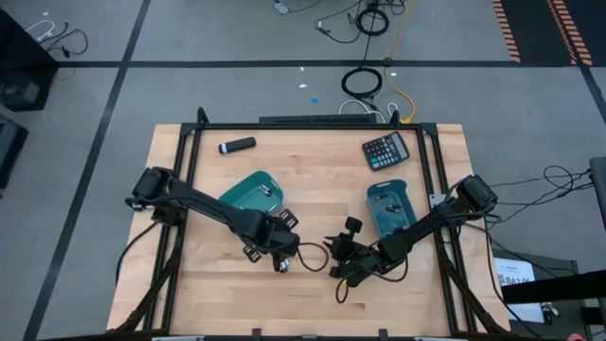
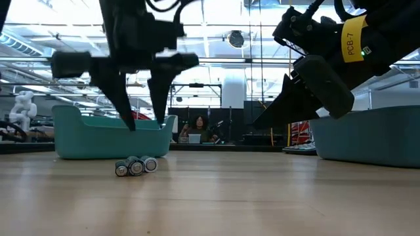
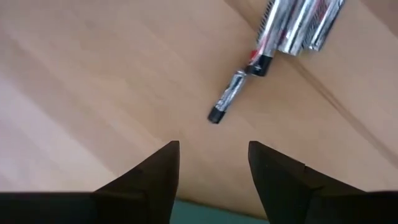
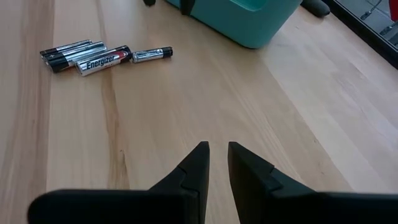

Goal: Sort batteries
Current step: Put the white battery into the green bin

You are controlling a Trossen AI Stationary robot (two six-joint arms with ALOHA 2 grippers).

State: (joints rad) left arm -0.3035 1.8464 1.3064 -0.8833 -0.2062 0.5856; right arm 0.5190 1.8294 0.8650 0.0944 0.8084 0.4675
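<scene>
the left gripper (image 1: 281,261) hangs above the pale wooden plank counter (image 1: 312,308) just in front of the round-cornered teal plastic bin on the left (image 1: 252,192), its two dark fingers (image 3: 163,167) spread apart with nothing between them. ahead of them lies a small cluster of silvery cylinder batteries with dark ends (image 3: 292,28), touching side by side, and one thinner silver battery with a black tip (image 3: 226,98) lying loose at the cluster's edge. the step in hand looks like the pause between picks: jaws released, next battery not yet taken. the thin one is nearest; picking it would call for coming down astride it without nudging the cluster.

further right, the right gripper (image 1: 343,269) waits low over bare wood, its jaws nearly closed on nothing, near the taller teal plastic bin on the right (image 1: 389,210). its wrist view shows the batteries in a short row, one marked energizer.

toward the back of the counter lie a black marker-like cylinder (image 1: 237,146) and a dark calculator (image 1: 386,151). beyond is a bright workshop, where a person sits at a desk (image 2: 196,128).
</scene>
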